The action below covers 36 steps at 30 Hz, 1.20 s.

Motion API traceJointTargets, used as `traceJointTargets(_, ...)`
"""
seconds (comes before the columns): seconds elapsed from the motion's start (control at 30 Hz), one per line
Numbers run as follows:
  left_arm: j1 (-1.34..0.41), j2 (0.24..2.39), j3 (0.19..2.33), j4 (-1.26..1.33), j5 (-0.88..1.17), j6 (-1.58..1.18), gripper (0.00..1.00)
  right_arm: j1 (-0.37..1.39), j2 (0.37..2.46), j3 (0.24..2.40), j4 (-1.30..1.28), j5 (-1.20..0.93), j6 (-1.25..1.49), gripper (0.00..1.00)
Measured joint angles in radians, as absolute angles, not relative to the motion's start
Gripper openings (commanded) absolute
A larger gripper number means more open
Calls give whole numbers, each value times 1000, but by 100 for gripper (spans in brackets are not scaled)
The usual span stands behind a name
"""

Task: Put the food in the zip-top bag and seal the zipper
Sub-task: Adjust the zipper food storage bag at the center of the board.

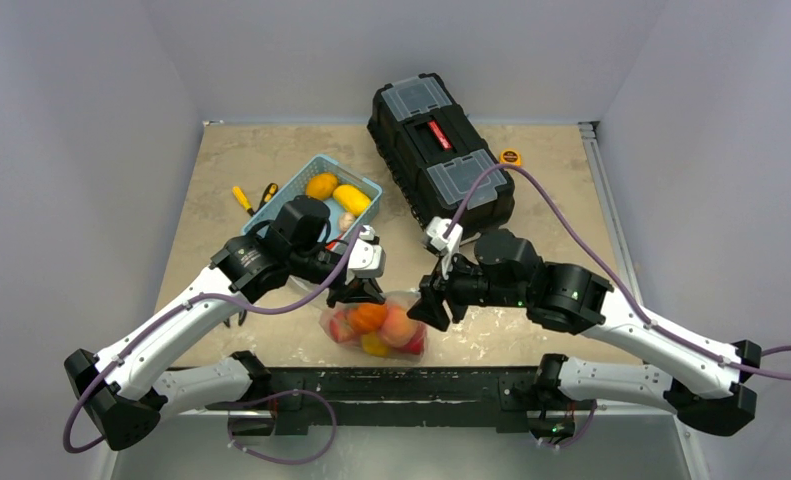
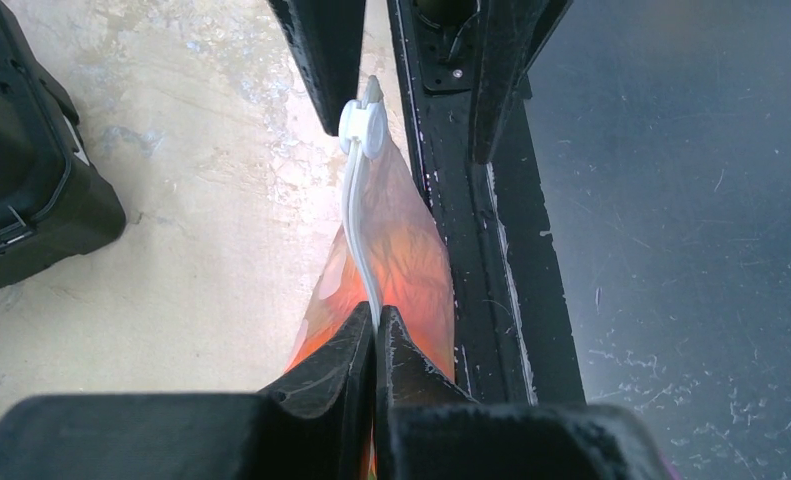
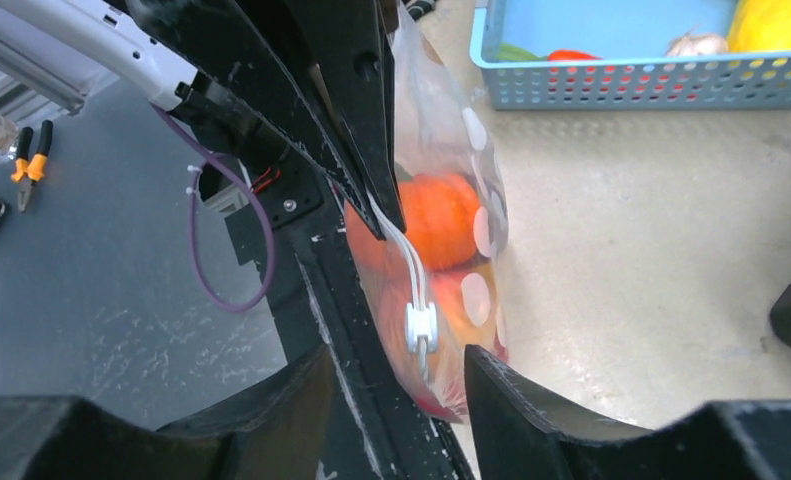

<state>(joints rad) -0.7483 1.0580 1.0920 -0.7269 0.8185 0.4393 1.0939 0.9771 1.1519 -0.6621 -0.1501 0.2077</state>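
Bottom centre, the zip-top bag (image 1: 403, 299) held orange and red food (image 1: 368, 317). The left gripper (image 2: 376, 322) clamped its zipper (image 2: 354, 215), and the right gripper (image 3: 396, 362) gaped around the slider (image 3: 421, 325). Upper left, the blue basket (image 1: 296, 180) held yellow fruits (image 1: 351, 198).

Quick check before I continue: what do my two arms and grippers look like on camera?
Both arms have white link shells with black joints; the left arm and right arm each carry a purple cable. The left gripper and right gripper have black, wedge-shaped fingers.
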Motion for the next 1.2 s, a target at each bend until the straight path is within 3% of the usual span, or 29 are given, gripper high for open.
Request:
traceJointTargets(0.1,-749,1058,1092,-727,818,439,0,1094,947,1091,-603,-153,225,20)
traceJointTargets(0.2,-749,1058,1092,-727,818,439,11,1094,949,1074,-551,-164,232,2)
traceJointTargets(0.3,-749,1054,1092,-716,818,434,36,1094,946,1070,-525,-175,223,0)
traceJointTargets(0.37,-749,1049,1092,-698,820,422,48,1094,934,1052,-498,-177,219,0)
traceJointTargets(0.53,-749,1044,1092,-625,840,376,51,1094,889,1002,-459,-184,215,0)
traceJointTargets(0.67,-749,1046,1092,-596,851,357,48,1094,888,1001,-438,-197,202,0)
traceJointTargets(0.87,-749,1076,1092,-609,868,358,11,1094,893,1003,-441,-201,189,1)
traceJointTargets(0.93,-749,1082,1092,-622,868,359,2,1094,902,1016,-461,-200,188,19)
traceJointTargets(1.03,-749,1082,1093,-630,869,363,0,1094,924,1054,-502,-187,194,43)
traceJointTargets(1.2,-749,1089,1096,-646,869,363,0,1094,975,1174,-589,-141,214,50)
